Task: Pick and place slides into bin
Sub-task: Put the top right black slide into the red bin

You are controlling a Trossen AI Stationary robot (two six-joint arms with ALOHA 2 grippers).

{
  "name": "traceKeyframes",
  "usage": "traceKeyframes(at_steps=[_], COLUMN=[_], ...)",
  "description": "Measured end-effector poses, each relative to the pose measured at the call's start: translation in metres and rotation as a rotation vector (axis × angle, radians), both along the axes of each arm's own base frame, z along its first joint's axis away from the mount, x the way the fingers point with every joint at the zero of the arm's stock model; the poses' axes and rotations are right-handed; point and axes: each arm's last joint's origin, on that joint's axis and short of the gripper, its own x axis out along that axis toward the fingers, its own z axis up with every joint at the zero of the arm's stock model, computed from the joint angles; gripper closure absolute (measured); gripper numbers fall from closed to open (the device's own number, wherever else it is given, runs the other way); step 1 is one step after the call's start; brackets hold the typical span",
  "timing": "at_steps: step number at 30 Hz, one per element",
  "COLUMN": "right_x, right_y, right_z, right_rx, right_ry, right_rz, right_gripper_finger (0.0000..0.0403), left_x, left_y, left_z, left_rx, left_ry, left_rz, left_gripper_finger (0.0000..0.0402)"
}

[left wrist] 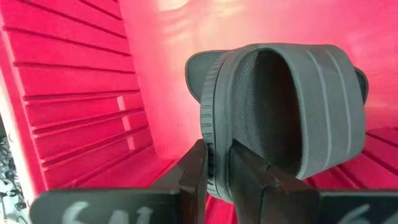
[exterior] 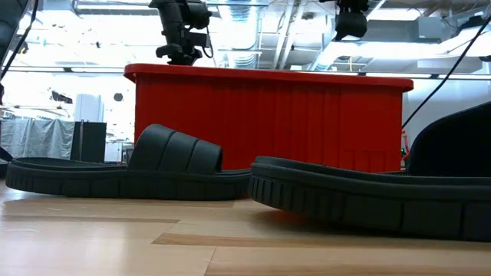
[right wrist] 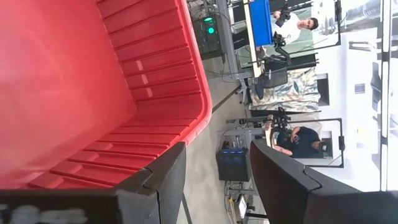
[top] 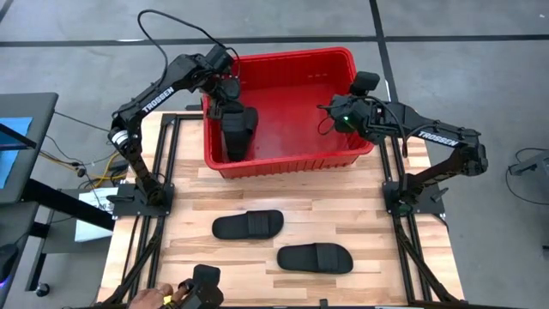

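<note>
The red bin [top: 287,159] stands at the table's far middle. My left gripper [top: 228,101] reaches down into its left side and is shut on a black slide [top: 238,130], whose ribbed strap also shows in the left wrist view [left wrist: 292,106]. My right gripper [top: 333,113] is open and empty over the bin's right part; the right wrist view shows its fingers [right wrist: 217,158] by the bin's rim [right wrist: 199,93]. Two more slides lie soles down on the table: one [top: 248,225] in the middle, one [top: 315,258] nearer and to the right. My left gripper pinches the slide's sole at its side edge [left wrist: 214,149] between its two fingers, beside the strap. The fingers come from above, pointing down into the bin. The slide stands on edge inside the bin near the left wall. I cannot tell whether its lower end touches the bin's floor.
A person's hand [top: 153,298] and a dark object [top: 204,286] are at the table's near edge. The low view shows both lying slides [exterior: 123,172] [exterior: 368,199] in front of the bin [exterior: 268,123]. People sit in the room beyond [right wrist: 305,140].
</note>
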Motion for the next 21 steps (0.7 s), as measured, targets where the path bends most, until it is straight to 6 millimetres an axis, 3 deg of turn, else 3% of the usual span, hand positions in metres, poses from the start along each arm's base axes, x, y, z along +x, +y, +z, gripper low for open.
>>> traceKeyframes(at_steps=[21], right_x=[0.0], right_y=[0.0], right_z=[0.0], right_rx=[0.0], right_ry=[0.0], right_rz=[0.0], right_gripper_finger=[0.0229], left_x=[-0.0002], left_y=[0.0004], left_z=[0.0001], left_rx=[0.001], left_ry=[-0.003], left_rz=[0.016], left_gripper_finger=[0.0358])
